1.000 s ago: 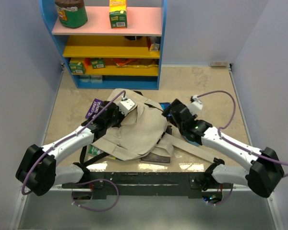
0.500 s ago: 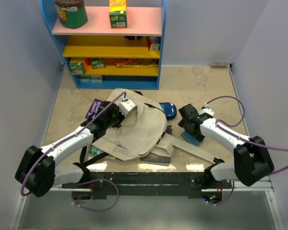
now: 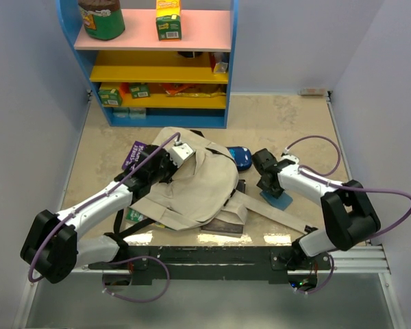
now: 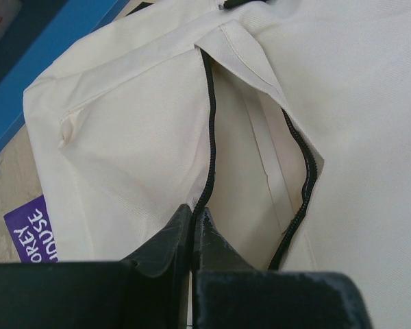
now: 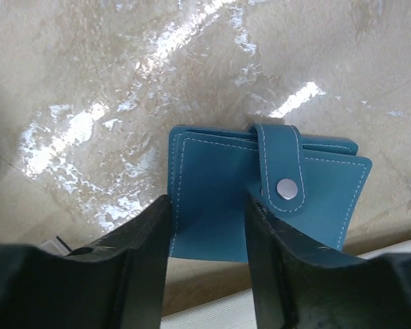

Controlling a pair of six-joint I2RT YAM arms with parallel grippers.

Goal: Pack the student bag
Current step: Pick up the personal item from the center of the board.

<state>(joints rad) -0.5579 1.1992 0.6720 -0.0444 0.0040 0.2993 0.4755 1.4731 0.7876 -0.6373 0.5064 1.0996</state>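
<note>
1. My right jaws stand apart and hold nothing. The left part of a blue wallet (image 5: 212, 192) shows between them, lying flat and snapped shut on the tabletop (image 5: 89, 68). I cannot tell whether the tips touch it.
2. A second ago those jaws were up by the bag's right edge, over the spot where a blue pencil case (image 3: 240, 158) now shows. My right arm (image 3: 308, 184) has since folded back toward me and brought the jaws over the wallet (image 3: 278, 199).
3. I take that as my reach for the next thing to pack. The wallet is lined up, but closing on it and lifting it are not yet done.
4. My left jaws are clenched on the black zip edge (image 4: 208, 137) of the student bag (image 4: 123, 123). They have not shifted in that second, and they hold the mouth (image 4: 253, 171) open as a narrow slit.
5. The student bag (image 3: 198, 185) lies slumped in the middle of the tabletop, just left of my right jaws. One of its straps (image 3: 274, 214) runs just beside the wallet.
6. Carrying the wallet to the mouth will likely be a short move leftward.
7. Further out, a purple book (image 3: 133, 155) pokes from under the bag's far-left corner, and a shelf unit (image 3: 168, 118) stands behind.
</note>
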